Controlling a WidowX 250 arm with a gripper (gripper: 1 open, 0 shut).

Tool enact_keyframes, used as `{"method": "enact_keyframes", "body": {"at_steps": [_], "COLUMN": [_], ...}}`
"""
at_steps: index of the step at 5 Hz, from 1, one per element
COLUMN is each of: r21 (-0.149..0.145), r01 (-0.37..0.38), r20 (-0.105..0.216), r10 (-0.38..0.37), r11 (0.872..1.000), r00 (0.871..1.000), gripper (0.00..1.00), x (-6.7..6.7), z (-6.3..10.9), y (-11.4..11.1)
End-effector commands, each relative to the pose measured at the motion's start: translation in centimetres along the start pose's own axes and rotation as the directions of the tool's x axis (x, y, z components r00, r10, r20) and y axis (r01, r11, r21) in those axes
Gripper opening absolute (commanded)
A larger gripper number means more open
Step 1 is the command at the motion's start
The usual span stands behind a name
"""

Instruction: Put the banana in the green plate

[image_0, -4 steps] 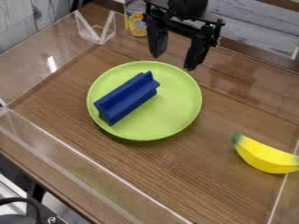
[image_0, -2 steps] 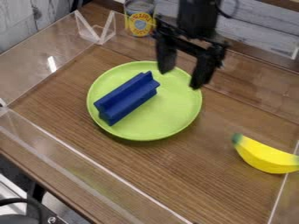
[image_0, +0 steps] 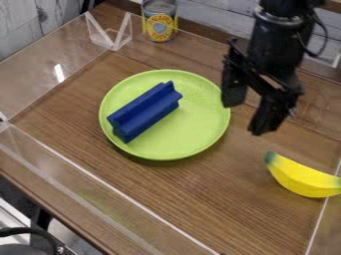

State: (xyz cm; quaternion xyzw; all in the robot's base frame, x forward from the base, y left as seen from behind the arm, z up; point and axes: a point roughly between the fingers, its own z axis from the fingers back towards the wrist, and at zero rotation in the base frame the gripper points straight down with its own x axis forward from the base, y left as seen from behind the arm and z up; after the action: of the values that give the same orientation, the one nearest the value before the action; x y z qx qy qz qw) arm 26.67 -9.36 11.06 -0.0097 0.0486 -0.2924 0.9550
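A small yellow banana (image_0: 305, 177) with a green tip lies on the wooden table at the right, near the clear wall. The round lime-green plate (image_0: 202, 135) sits in the middle of the table, with a blue ridged block (image_0: 143, 109) lying in it. My gripper (image_0: 250, 109) hangs just right of the plate's rim, pointing down, open with nothing between its black fingers (image_0: 268, 113). It is up and to the left of the banana, apart from it.
Clear plastic walls (image_0: 40, 139) ring the table on the left, front and right. A yellow-labelled can (image_0: 160, 22) and a clear stand (image_0: 107, 33) are at the back.
The gripper has travelled from above the plate's far edge toward the right and nearer the camera, closing on the banana's side of the table. It stayed open. The objects did not move.
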Motion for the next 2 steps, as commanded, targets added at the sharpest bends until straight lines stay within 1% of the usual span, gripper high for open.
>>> {"method": "enact_keyframes", "body": {"at_steps": [1,2], "r21": [0.05,0.069], "r01": [0.164,0.243], "r20": [0.083,0.101], "r10": [-0.167,-0.249], "r11": [0.985,0.968], "r00": [0.982,0.963], "gripper": [1.0,1.0], "x": [0.9,1.51], "z": [1.42,0.88], "y": [-1.51,-2.41]}}
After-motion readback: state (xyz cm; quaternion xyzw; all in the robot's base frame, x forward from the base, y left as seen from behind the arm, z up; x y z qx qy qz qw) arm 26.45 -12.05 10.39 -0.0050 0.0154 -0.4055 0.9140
